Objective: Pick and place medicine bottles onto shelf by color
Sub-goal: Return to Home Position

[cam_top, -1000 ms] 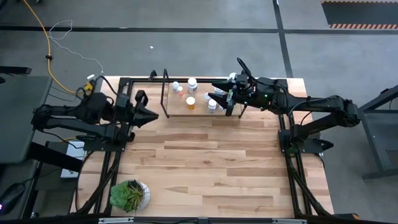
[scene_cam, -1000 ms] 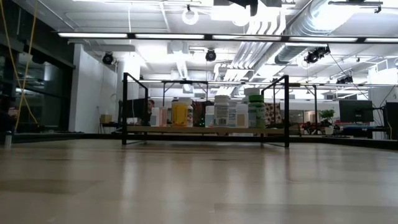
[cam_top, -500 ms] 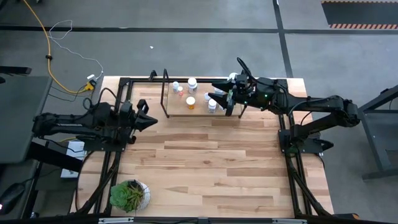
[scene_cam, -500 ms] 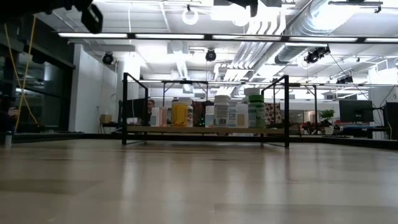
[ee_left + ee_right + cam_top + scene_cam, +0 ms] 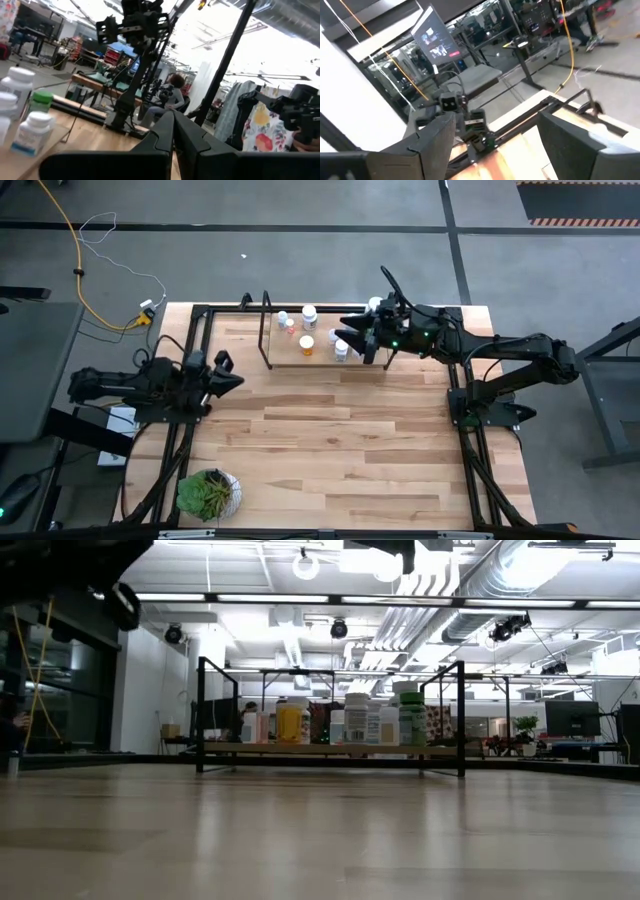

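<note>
The shelf point(image 5: 325, 362), a light-wood board in a black wire frame, stands at the table's far middle. Several white, orange and green medicine bottles point(image 5: 306, 344) stand upright on it; the low view shows them in a row point(image 5: 355, 720). My right gripper point(image 5: 347, 332) hovers over the shelf's right part, open and empty; its spread fingers show in the right wrist view point(image 5: 495, 145). My left gripper point(image 5: 238, 380) is at the table's left side, away from the shelf, shut and empty point(image 5: 172, 122). A few bottles point(image 5: 32, 130) also show in the left wrist view.
A green potted plant point(image 5: 208, 492) stands at the table's near left corner. Black frame rails point(image 5: 465, 440) run along the table's left and right sides. Bare wooden tabletop point(image 5: 330, 450) lies between the shelf and the near edge.
My left gripper has drawn back from the shelf, toward the table's left and near edges, and stays shut. Part of that arm has come into the low view at the top left. The bottles and shelf have stayed where they were.
</note>
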